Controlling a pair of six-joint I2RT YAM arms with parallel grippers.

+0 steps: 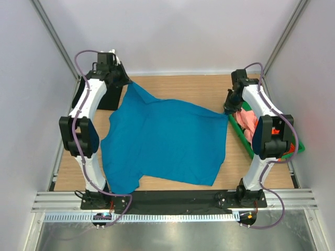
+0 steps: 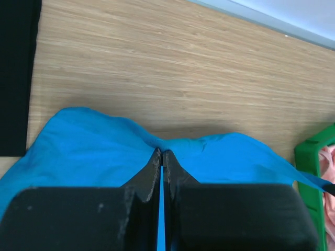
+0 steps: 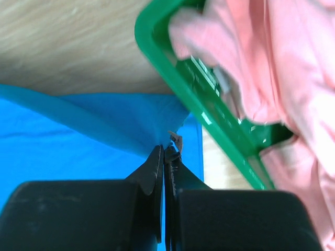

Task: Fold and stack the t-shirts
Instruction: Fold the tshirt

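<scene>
Top external — left hand (image 1: 127, 82), right hand (image 1: 228, 111) clamp teal-blue t-shirt (image 1: 165, 141) at far edge — table (image 1: 183, 86) bare beyond.

The teal-blue t-shirt (image 1: 167, 141) and pink t-shirt (image 3: 277, 57) are plain, the tray (image 3: 175, 78) green.

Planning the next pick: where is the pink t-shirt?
Top view: the pink t-shirt lies in the green tray at the table's right edge, just beside the right gripper pinching the teal t-shirt.
</scene>
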